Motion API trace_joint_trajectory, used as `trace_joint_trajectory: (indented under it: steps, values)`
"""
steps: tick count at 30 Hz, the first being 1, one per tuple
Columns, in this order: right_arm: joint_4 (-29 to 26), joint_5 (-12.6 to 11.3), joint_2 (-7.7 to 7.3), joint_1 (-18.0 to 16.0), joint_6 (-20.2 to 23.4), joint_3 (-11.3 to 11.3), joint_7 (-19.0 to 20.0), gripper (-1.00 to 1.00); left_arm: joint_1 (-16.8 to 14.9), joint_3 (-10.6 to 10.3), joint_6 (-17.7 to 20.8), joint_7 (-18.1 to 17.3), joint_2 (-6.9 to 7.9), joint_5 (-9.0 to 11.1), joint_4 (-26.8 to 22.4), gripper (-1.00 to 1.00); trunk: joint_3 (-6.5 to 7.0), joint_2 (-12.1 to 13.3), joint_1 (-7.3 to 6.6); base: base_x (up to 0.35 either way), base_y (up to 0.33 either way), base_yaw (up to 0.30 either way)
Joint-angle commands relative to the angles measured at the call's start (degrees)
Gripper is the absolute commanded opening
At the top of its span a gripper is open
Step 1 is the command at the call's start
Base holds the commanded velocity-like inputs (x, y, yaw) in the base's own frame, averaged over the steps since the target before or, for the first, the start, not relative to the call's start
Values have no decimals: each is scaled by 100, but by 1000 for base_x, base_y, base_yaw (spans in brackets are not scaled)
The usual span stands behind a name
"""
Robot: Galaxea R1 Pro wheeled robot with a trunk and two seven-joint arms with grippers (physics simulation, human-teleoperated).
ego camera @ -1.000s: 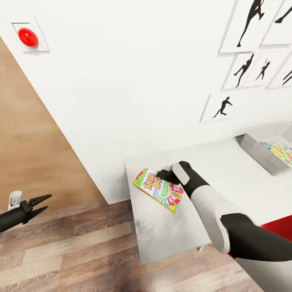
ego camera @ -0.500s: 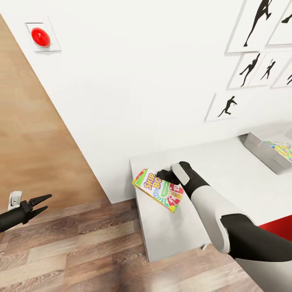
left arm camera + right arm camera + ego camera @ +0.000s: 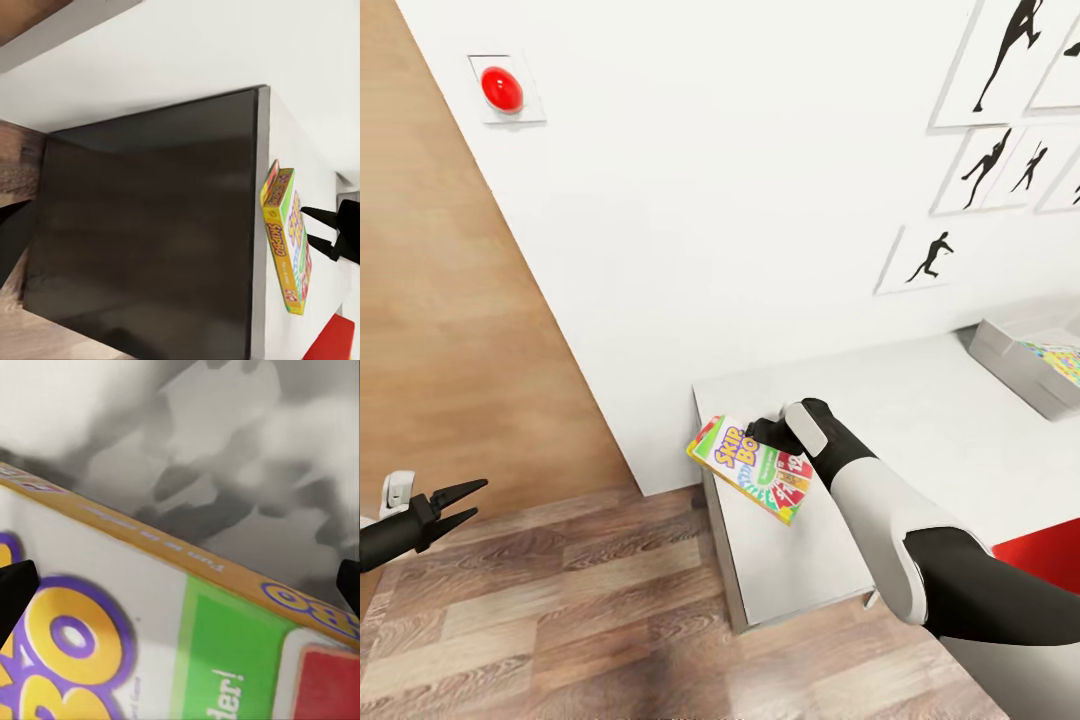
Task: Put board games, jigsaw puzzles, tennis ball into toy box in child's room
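A board game [image 3: 751, 468], a green-edged Skip-Bo box, hangs tilted over the left end of the white table [image 3: 920, 420]. My right gripper [image 3: 765, 436] is shut on the box's far edge. The left wrist view has the same board game [image 3: 289, 240] beside the table's dark end panel, with the right fingers [image 3: 321, 219] clamped on it. Up close, the printed lid [image 3: 150, 615] spans the space between my right gripper's [image 3: 180, 585] dark fingertips. The grey toy box [image 3: 1010, 362] sits at the table's far right with a jigsaw puzzle [image 3: 1057, 359] inside. My left gripper [image 3: 463, 503] is open over the floor, holding nothing.
A white wall runs behind the table with black player silhouettes [image 3: 928, 258] and a red button [image 3: 502, 89] on a plate. Wood-plank floor [image 3: 560, 620] lies left of and in front of the table. A red surface [image 3: 1042, 553] shows at the lower right.
The whole picture has shifted right, so the camera has moved; the table's end and the toy box sit further right. Both grippers and the held box keep their places in the picture.
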Motion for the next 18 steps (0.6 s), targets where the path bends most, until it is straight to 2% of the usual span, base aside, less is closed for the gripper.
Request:
trace_joint_trajectory:
  steps: [1, 8, 18]
  values:
    - [133, -102, -1, 1, 13, 26, -48, 100, -6, 5, 20, -26, 0, -16, 4, 100, -10, -8, 4, -31, 46, 0]
    - [133, -102, -1, 1, 13, 26, -48, 100, -6, 5, 23, -26, 0, -16, 1, 100, -10, -8, 4, -72, 28, 0]
    - [127, -102, -1, 8, -103, 21, -39, 100, -6, 5, 15, -26, 0, -16, 1, 100, 37, -8, 4, -9, 2, 0]
